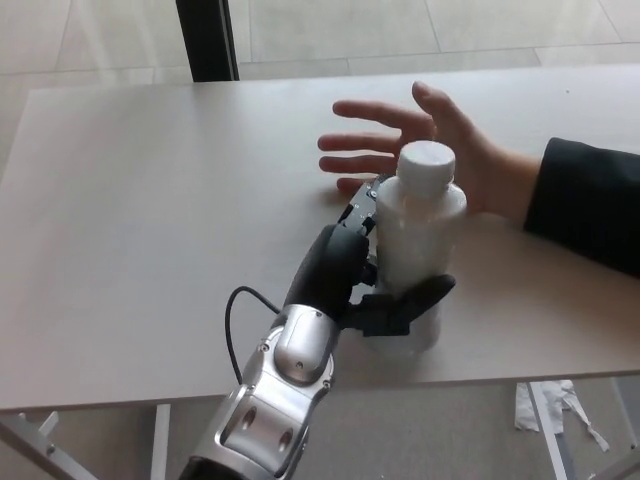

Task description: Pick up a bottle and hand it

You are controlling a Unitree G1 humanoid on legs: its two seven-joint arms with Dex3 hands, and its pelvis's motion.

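- Nearest, the robot's silver forearm (275,395) rises from the bottom edge and slants up toward the right, with a thin black cable (240,310) looping off its left side.
- The left hand (375,270) is clasped around the bottle (415,240): the black thumb (415,298) crosses the near side low down, and the other fingers wrap behind on the bottle's left.
- The bottle is a white, translucent plastic one with a white screw cap (427,157). It stands roughly upright, its long axis running vertically and leaning a little, cap upward. I can make out no label or writing on it.
- Its base is near the front edge of the pale counter (150,200); whether it touches the surface or is just clear of it I cannot tell.
- Just behind the bottle, a person's hand (420,140) is held open on its edge, thumb up and fingers spread toward the left, coming out of a dark sleeve (585,205) at the right.
- Beyond the counter, a dark vertical post (207,40) stands against the light tiled floor (400,30).
- The right hand does not show.
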